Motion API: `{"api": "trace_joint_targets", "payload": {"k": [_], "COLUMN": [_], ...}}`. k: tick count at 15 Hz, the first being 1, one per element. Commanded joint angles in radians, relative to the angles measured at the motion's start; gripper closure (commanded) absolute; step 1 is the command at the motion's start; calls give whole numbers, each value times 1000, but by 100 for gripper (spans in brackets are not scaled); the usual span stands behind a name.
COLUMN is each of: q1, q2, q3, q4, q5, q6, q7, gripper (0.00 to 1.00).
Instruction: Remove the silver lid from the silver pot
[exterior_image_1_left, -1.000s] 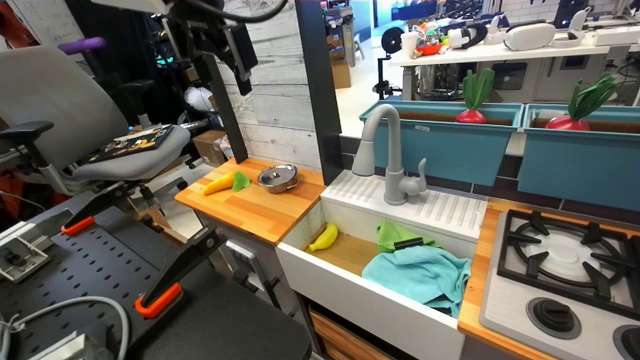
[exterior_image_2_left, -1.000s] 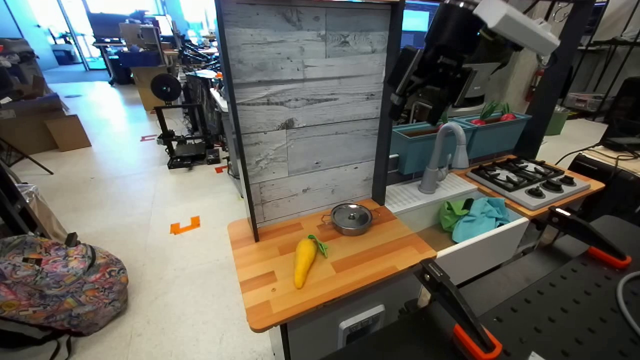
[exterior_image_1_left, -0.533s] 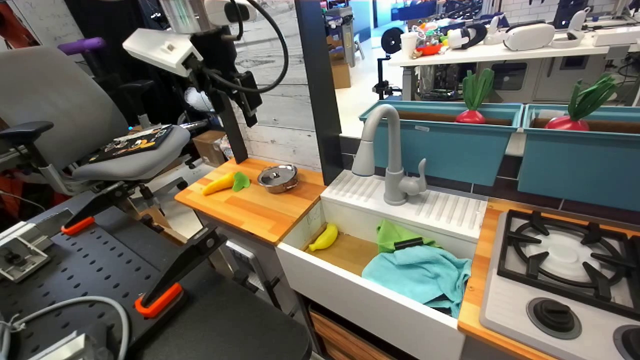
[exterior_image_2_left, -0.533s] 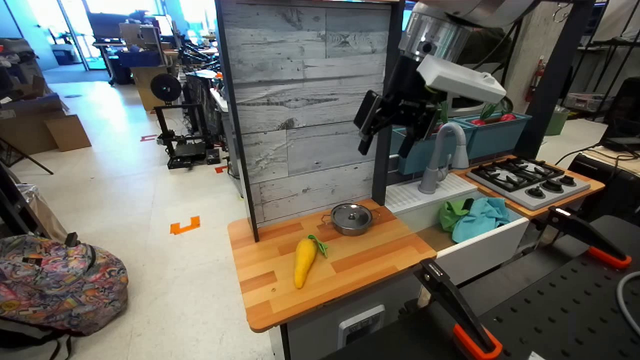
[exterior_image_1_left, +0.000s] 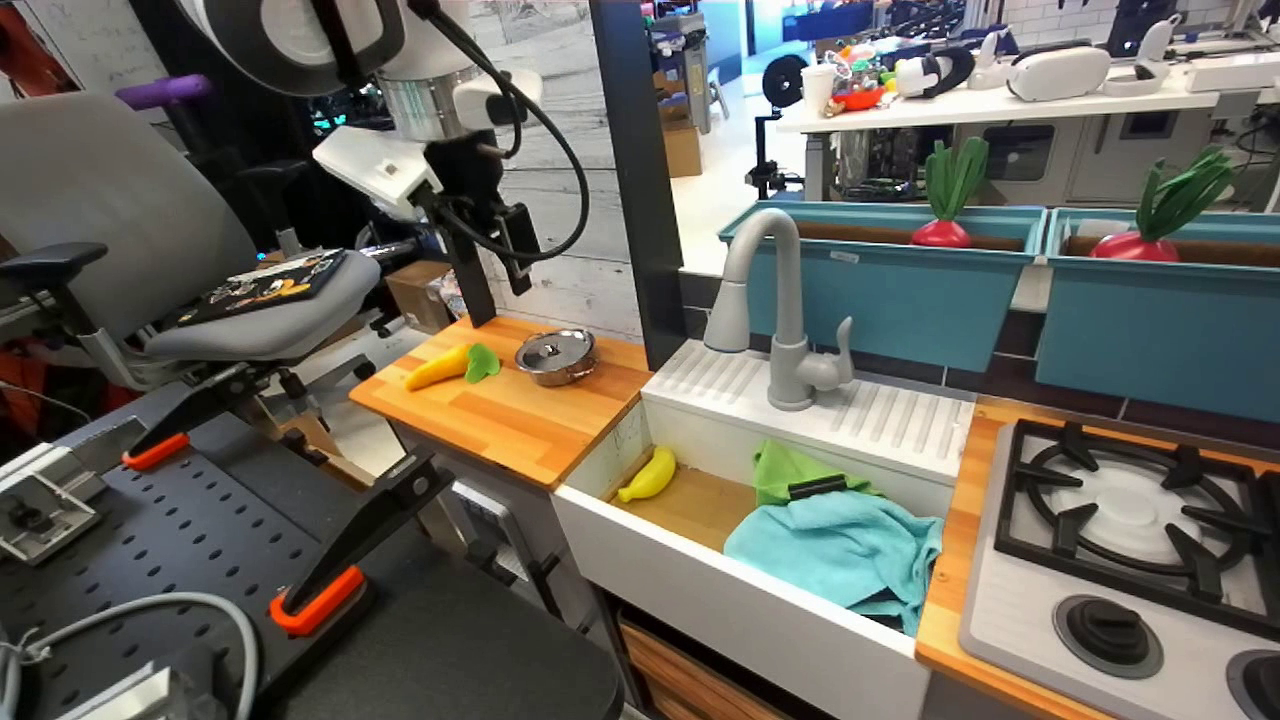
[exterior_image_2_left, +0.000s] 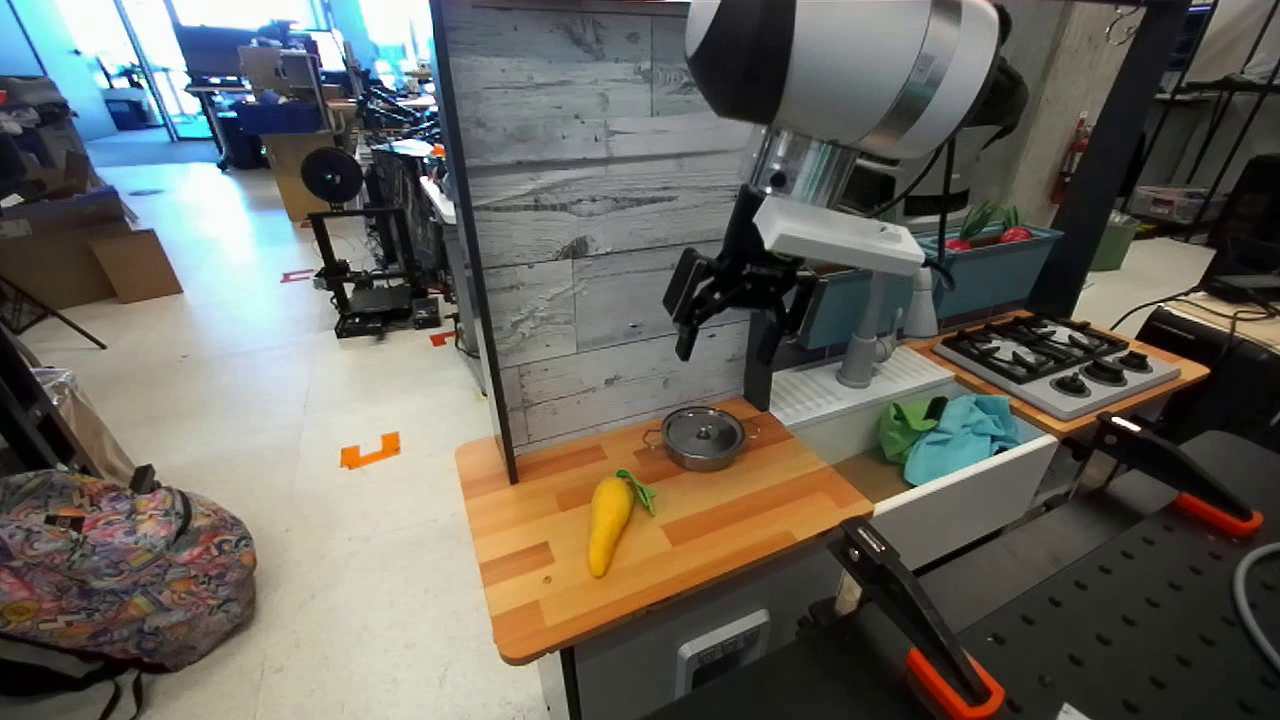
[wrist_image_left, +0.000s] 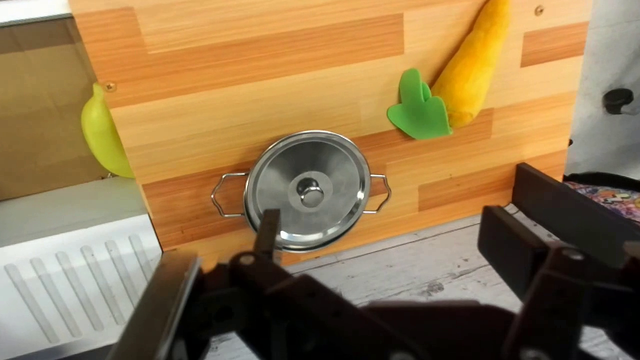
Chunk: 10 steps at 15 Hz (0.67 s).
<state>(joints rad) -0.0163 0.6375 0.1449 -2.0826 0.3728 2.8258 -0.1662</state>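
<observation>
The silver lid (wrist_image_left: 280, 172) with its round knob sits on the silver pot, also seen in both exterior views. The pot (exterior_image_2_left: 702, 463) has two wire handles and stands on the wooden counter near the grey plank wall. In the wrist view the lid hides most of the pot. My gripper (exterior_image_2_left: 727, 350) is open and empty, well above the pot. In the wrist view its fingers (wrist_image_left: 382, 220) are wide apart, and one fingertip overlaps the lid's edge in the picture. Its arm also shows at the upper left in an exterior view (exterior_image_1_left: 520, 280).
A yellow toy vegetable (exterior_image_2_left: 610, 525) with green leaves lies on the counter (exterior_image_2_left: 760, 515) near the pot. The plank wall (exterior_image_2_left: 620, 300) rises behind. The sink beside it holds a yellow banana (exterior_image_1_left: 650, 475) and green and blue cloths (exterior_image_1_left: 840, 550). A grey faucet (exterior_image_1_left: 787, 310) stands behind the sink.
The arm has come down from high up and moved across toward the pot, with the gripper staying open. The pot, lid and yellow vegetable have not moved.
</observation>
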Motion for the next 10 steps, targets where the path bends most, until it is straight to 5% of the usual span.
{"api": "trace_joint_targets", "payload": {"k": [1, 10], "q1": [18, 71], "q2": [100, 232], "q3": [-16, -75], "q4": [95, 222], "q5": [-72, -150], "q6": [-10, -38], "q7": [96, 247], "gripper": [0, 0]}}
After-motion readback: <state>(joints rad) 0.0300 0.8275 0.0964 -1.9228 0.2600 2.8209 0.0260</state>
